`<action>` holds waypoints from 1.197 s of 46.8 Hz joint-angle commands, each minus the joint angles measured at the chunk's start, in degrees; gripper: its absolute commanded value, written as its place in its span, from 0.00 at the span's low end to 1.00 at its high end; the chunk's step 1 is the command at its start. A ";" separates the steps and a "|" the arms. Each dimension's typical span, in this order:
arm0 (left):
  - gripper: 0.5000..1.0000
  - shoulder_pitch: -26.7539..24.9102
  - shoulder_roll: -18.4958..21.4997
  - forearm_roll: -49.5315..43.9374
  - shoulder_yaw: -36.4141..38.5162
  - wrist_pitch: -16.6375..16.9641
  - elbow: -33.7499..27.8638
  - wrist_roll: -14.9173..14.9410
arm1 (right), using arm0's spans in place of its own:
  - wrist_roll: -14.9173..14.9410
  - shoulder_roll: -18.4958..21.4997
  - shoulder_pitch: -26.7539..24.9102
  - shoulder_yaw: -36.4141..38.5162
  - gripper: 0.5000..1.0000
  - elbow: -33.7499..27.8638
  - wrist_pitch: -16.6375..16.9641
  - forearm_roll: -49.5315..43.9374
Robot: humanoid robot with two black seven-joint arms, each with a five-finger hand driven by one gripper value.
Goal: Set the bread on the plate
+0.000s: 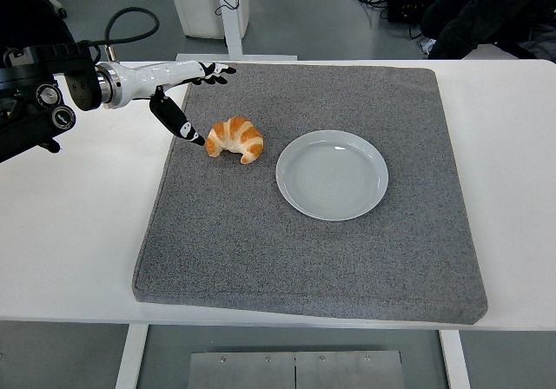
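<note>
A golden croissant (235, 138) lies on the grey mat (313, 250), left of a pale round plate (332, 174) that holds nothing. My left hand (193, 98) reaches in from the left edge and hovers just left of the croissant. Its fingers are spread: the thumb points down beside the croissant's left end, and the other fingers (215, 70) stretch out behind it. The hand holds nothing. My right arm is out of view.
The grey mat covers most of the white table (69, 233). A white post (228, 11) stands behind the table's far edge. A person in dark clothing (486, 11) shows at the top right, beside cables on the floor.
</note>
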 commanded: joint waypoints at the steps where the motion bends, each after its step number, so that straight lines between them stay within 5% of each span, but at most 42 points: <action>1: 0.95 1.82 -0.32 2.67 0.01 0.35 0.37 -0.02 | 0.01 0.00 0.00 0.00 1.00 0.02 0.01 0.00; 13: 0.95 5.43 -6.47 11.90 0.01 8.87 6.43 -1.25 | 0.01 0.00 0.00 0.00 1.00 0.02 0.01 0.00; 28: 0.96 7.54 -11.92 12.78 0.27 15.21 12.06 -5.82 | 0.01 0.00 0.00 0.00 1.00 -0.06 -0.08 0.00; 40: 0.95 7.10 -16.40 13.58 10.02 23.90 17.60 -6.17 | 0.01 0.00 0.00 0.00 1.00 -0.15 -0.17 0.00; 50: 0.96 6.92 -18.25 12.35 10.12 24.44 20.14 -6.52 | 0.01 0.00 0.00 0.00 1.00 -0.06 -0.17 0.00; 56: 0.96 5.70 -19.57 8.40 9.68 24.61 22.43 -9.42 | 0.01 0.00 0.00 0.00 1.00 -0.06 -0.08 0.00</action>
